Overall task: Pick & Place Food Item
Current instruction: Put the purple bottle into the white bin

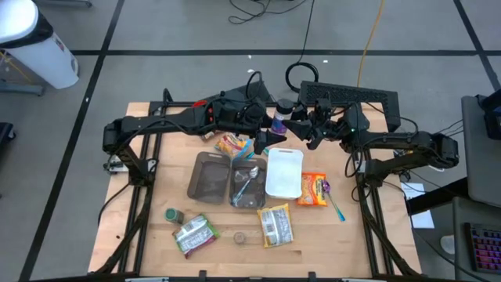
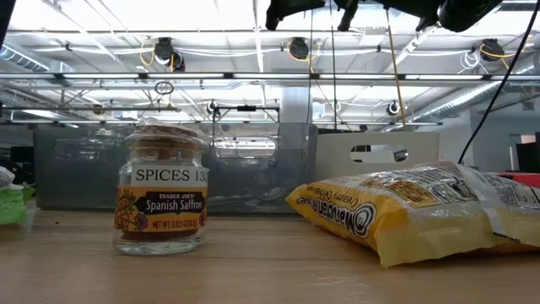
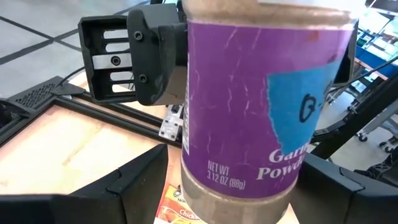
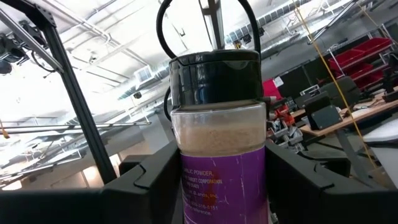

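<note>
A garlic powder jar [image 1: 279, 119] with a purple label and a black cap [image 4: 214, 78] hangs high over the table's far middle, between my two grippers. My right gripper [image 4: 221, 186] reaches in from the table's right side and is shut on the jar [image 4: 217, 143]. My left gripper [image 3: 236, 186] reaches in from the left and is open. Its fingers [image 3: 124, 186] stand on either side of the jar's lower end [image 3: 239, 199]; I cannot tell whether they touch it. The low view shows only dark arm parts at its top edge. My right gripper pinches the jar's labelled body [image 4: 186, 186], below the clear band under the cap, between its two fingers. The fingers come from the table's right side, slanting upward. The jar is lifted well clear of the table, and its cap points upward.
Under the arms lie a snack bag [image 1: 233, 145], two clear containers [image 1: 207, 176], a white tray [image 1: 284, 172] and an orange packet [image 1: 313, 188]. Nearer the front edge are a yellow packet [image 1: 275, 225], a green packet [image 1: 194, 233] and a saffron jar [image 2: 160, 194].
</note>
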